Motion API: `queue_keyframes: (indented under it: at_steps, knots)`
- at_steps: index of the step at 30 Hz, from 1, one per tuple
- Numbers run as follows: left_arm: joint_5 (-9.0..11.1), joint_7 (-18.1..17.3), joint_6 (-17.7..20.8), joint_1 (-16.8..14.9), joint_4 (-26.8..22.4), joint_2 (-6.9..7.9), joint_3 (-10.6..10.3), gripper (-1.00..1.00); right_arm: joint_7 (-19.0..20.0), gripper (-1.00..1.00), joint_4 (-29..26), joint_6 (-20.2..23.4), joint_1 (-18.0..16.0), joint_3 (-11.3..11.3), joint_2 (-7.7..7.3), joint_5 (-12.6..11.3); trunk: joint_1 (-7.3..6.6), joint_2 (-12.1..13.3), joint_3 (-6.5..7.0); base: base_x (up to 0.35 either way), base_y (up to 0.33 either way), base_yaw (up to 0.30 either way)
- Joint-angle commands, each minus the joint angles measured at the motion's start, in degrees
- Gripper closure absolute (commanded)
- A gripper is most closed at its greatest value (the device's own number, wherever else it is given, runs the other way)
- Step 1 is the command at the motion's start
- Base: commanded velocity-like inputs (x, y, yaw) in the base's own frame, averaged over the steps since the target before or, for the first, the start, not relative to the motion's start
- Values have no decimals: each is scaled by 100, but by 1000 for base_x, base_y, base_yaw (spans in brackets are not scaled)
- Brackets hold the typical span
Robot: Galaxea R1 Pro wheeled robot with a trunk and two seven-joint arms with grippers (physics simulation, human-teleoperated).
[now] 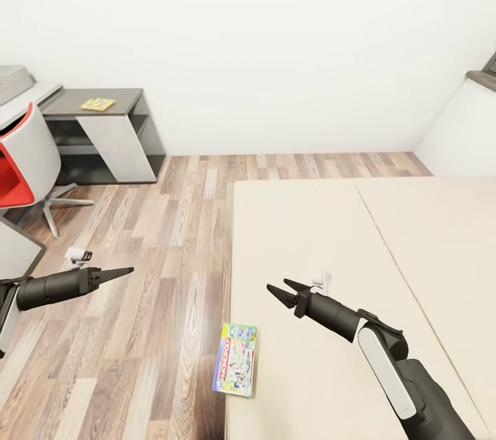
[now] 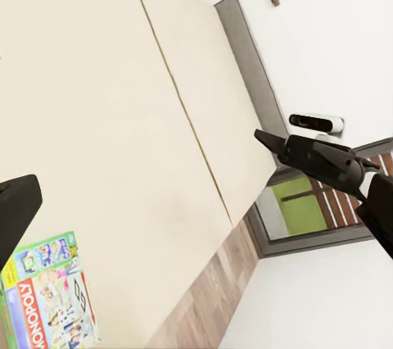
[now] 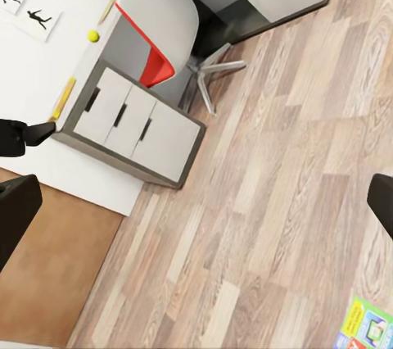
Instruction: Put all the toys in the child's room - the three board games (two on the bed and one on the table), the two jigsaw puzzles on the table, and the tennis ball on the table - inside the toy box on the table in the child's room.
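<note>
Early on, by my judgement: a board game (image 1: 236,359) lies at the bed (image 1: 310,233) edge, untouched, right gripper (image 1: 284,290) just beside (fingers apart, empty). Left gripper (image 1: 122,272) over the floor, fingers apart. Tennis ball (image 3: 93,36) on the bench

Flat rectangular Monopoly board game box (image 1: 235,359), bright green and blue, lying face up at the cream bed's (image 1: 331,247) near left edge. Small yellow tennis ball (image 3: 93,36) resting on the white bench (image 3: 82,70).
</note>
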Motion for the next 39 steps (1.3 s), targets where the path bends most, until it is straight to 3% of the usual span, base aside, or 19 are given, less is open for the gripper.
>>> queue_keyframes:
  at_steps: [1,23,32,39]
  knots:
    - [-4,-24,61,-3,-1,-1,0,-100,-12,-100,-3,48,-4,4,-4,-56,3,-9,1,0,0,0]
    - [-4,-24,61,-3,-1,-2,-4,-100,-36,-100,-2,45,-4,4,-3,-52,3,-9,210,0,0,0]
    - [-9,-24,61,-3,-1,2,-2,-100,-51,-100,-2,45,-4,4,12,177,3,-9,295,0,0,0]
    - [-5,-24,66,-3,-1,-10,-8,-100,-56,-100,2,45,-4,4,14,219,3,-9,362,0,0,0]
